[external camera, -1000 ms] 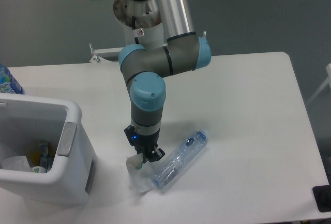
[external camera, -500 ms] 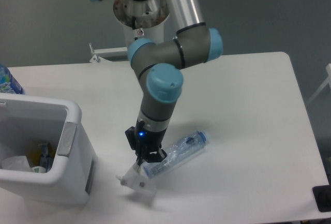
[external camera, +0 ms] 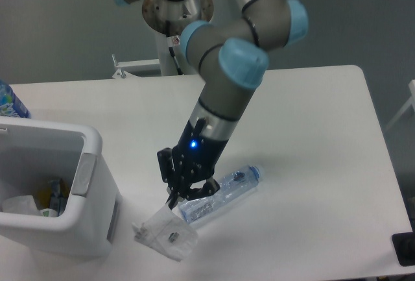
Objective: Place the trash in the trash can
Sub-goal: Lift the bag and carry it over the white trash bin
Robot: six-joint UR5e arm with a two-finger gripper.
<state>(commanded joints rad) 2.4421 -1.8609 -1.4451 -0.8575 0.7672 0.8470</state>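
My gripper is shut on the top edge of the crumpled translucent wrapper, which hangs below it just right of the trash can. A small dark grey patch shows on the wrapper. The clear plastic bottle lies on the table, slanting up to the right, partly behind my fingers. The white trash can stands at the left edge with grey side panels, and some rubbish lies inside it.
A bottle with a bright blue-and-green label pokes in at the far left behind the can. A black object sits at the table's front right corner. The white table stretches to the right.
The arm has risen and swung out towards the camera. The wrapper came up off the table in my gripper and now hangs lower left. The bottle has turned a little.
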